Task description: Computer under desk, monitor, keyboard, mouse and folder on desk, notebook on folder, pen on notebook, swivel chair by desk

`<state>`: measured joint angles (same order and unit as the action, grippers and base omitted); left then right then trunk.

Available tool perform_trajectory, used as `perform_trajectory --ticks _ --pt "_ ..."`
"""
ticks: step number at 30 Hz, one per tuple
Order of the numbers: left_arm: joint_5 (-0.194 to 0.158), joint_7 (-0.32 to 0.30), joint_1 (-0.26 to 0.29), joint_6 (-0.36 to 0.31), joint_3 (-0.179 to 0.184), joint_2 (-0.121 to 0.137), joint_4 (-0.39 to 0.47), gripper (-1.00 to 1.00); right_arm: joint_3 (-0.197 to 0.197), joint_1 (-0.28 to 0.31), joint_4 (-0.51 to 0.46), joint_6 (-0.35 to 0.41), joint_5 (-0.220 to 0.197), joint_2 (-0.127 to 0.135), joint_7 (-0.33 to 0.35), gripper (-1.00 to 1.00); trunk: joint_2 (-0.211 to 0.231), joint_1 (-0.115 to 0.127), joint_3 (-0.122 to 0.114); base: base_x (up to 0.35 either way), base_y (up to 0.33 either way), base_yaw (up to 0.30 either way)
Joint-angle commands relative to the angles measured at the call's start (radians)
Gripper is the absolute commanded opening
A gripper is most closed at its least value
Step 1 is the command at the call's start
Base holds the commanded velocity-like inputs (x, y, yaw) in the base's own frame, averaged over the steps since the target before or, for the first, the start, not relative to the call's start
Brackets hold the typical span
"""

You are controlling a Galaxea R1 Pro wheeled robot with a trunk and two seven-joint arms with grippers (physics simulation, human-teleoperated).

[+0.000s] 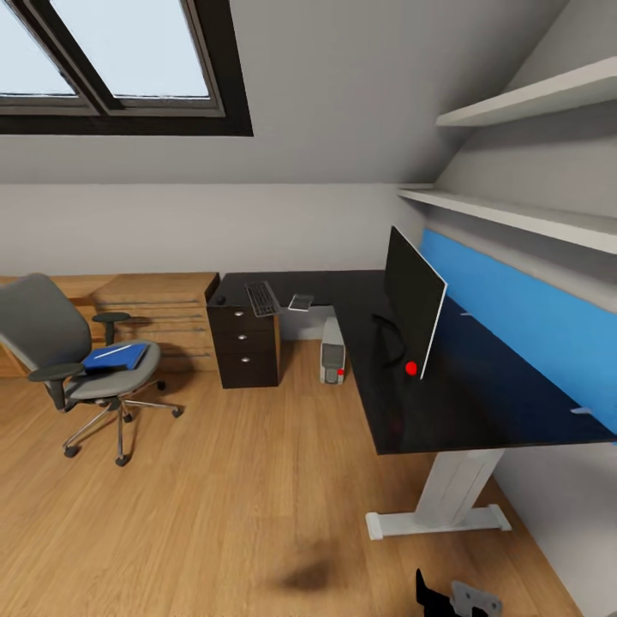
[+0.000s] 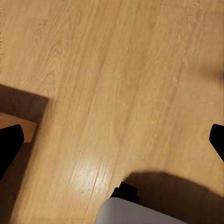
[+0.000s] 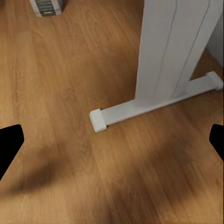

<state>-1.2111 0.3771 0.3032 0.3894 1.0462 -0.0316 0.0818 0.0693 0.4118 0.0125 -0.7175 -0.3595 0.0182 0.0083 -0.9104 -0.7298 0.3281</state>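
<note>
Folder (image 1: 116, 357) is seen lying on the swivel chair (image 1: 51, 338) at the frame's left, well apart from the tabletop (image 1: 377, 403). Both the left hand (image 2: 112, 142) and the right hand (image 3: 112, 140) are spread wide over bare floor (image 1: 240, 506), holding nothing.

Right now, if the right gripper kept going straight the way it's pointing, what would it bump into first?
Probably the wooden floor. The right gripper, open, points down at bare boards just in front of the desk's white foot. Depth is hard to judge, so it might touch that foot instead.
</note>
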Motion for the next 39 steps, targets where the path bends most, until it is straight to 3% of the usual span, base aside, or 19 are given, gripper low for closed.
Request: perform_trajectory --ticks 1,6,7,8,11,12,14,16,18,19,22,23,26,27,32,39 --pt "-0.005 0.006 0.001 0.002 0.008 0.0 0.001 1.0 0.007 0.001 -0.003 -0.012 -0.007 0.006 0.001 1.0 0.006 0.004 -0.002 -0.002 -0.003 0.0" --pt "-0.005 0.005 0.001 0.002 0.008 0.001 0.001 1.0 0.003 0.002 -0.074 -0.03 -0.014 0.049 0.0 1.0 0.041 0.023 -0.018 -0.001 -0.002 0.0" --pt "-0.005 0.003 0.001 0.002 0.007 0.002 0.001 1.0 0.0 0.002 -0.125 -0.027 -0.022 0.066 -0.004 1.0 0.048 0.027 -0.021 0.0 0.0 0.0" --pt "-0.006 0.001 0.001 0.002 0.005 0.003 0.001 1.0 -0.012 0.003 -0.238 0.001 -0.057 0.095 -0.037 1.0 0.055 0.031 -0.024 0.0 0.0 0.0" --pt "-0.007 0.001 0.001 0.002 0.004 0.005 0.001 1.0 -0.02 0.006 -0.313 0.05 -0.09 0.118 -0.079 1.0 0.076 0.042 -0.033 0.0 0.0 0.0" --pt "-0.007 0.0 0.001 0.002 0.004 0.007 0.001 1.0 -0.025 0.013 -0.377 0.122 -0.116 0.139 -0.117 1.0 0.083 0.046 -0.037 0.0 0.0 0.0" --pt "-0.007 -0.001 0.001 0.002 0.003 0.007 0.001 1.0 -0.026 0.027 -0.417 0.178 -0.126 0.153 -0.135 1.0 0.097 0.054 -0.043 0.0 0.0 0.0" --pt "-0.007 -0.001 0.0 0.002 0.003 0.008 0.001 1.0 -0.029 0.111 -0.486 0.331 -0.138 0.187 -0.177 1.0 0.111 0.061 -0.049 0.0 0.0 0.0" --pt "-0.008 -0.001 0.0 0.002 0.003 0.008 0.001 1.0 -0.03 0.152 -0.495 0.382 -0.14 0.195 -0.198 1.0 0.125 0.069 -0.055 0.0 0.0 0.0" --pt "-0.008 -0.001 0.0 0.002 0.002 0.009 0.001 1.0 -0.03 0.229 -0.484 0.453 -0.142 0.202 -0.232 1.0 0.132 0.073 -0.058 0.0 0.0 0.0" --pt "-0.009 0.0 0.001 0.007 0.002 0.009 0.0 1.0 -0.03 0.318 -0.447 0.511 -0.141 0.205 -0.257 1.0 0.153 0.084 -0.068 0.0 0.0 0.0" --pt "-0.016 0.0 0.001 0.01 0.002 0.011 0.0 1.0 -0.03 0.379 -0.411 0.552 -0.14 0.206 -0.275 1.0 0.153 0.084 -0.068 0.0 0.0 0.0" --pt "-0.038 0.0 0.001 0.013 0.002 0.015 0.0 1.0 -0.03 0.472 -0.345 0.62 -0.138 0.208 -0.298 1.0 0.153 0.084 -0.068 0.0 0.0 0.0" --pt "-0.085 -0.002 0.001 0.016 0.004 0.017 0.001 1.0 -0.024 0.588 -0.267 0.69 -0.136 0.204 -0.315 1.0 0.153 0.084 -0.068 0.0 0.0 0.0" --pt "-0.103 -0.003 0.001 0.017 0.006 0.018 0.001 1.0 -0.005 0.627 -0.244 0.711 -0.121 0.181 -0.32 1.0 0.153 0.084 -0.068 0.035 -0.016 0.0" --pt "-0.106 -0.003 0.001 0.015 0.009 0.017 0.0 1.0 -0.002 0.631 -0.243 0.69 -0.117 0.181 -0.32 1.0 0.153 0.084 -0.068 0.216 -0.104 0.0"
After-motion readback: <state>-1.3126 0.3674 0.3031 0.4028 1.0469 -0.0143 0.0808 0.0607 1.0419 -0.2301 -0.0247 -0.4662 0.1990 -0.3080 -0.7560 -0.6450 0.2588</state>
